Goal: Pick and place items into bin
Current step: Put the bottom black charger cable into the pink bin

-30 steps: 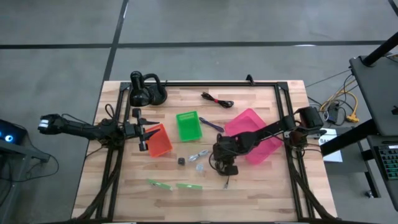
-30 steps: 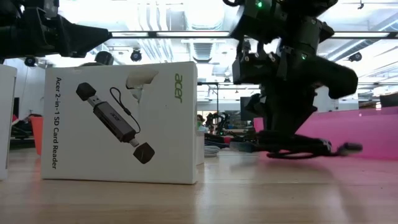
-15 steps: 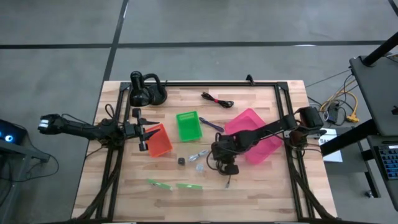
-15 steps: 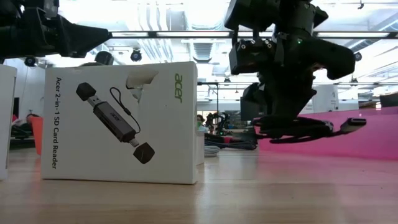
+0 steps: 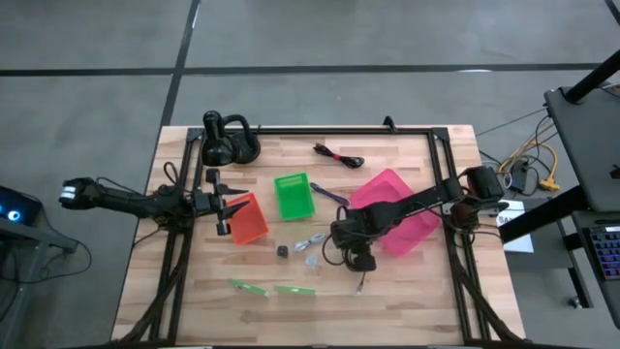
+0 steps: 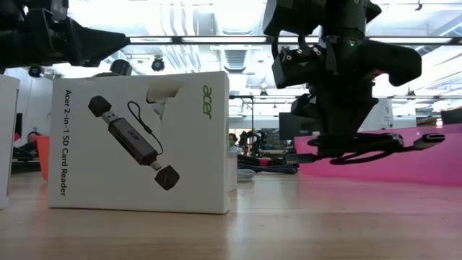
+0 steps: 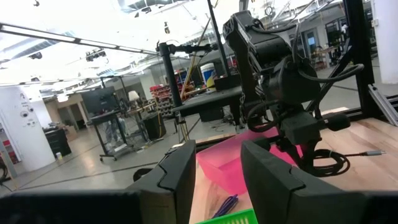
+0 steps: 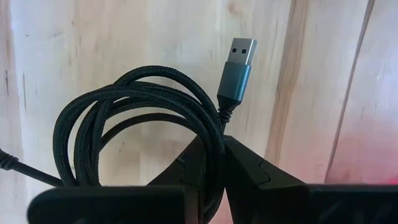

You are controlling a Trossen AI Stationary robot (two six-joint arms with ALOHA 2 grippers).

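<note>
My right end effector (image 8: 214, 163) pinches the coiled cable (image 8: 134, 118), lifted off the tabletop (image 8: 93, 37); next, carry it over the pink bin (image 5: 412, 228) beside me.

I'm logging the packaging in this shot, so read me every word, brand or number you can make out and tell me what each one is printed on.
"acer": on the white box, near its upper right corner, in the low view.
"Acer 2-in-1 SD Card Reader": running sideways along the left edge of the same box, beside the picture of the card reader.
Nothing else is readable; the other views show no legible text.
</note>
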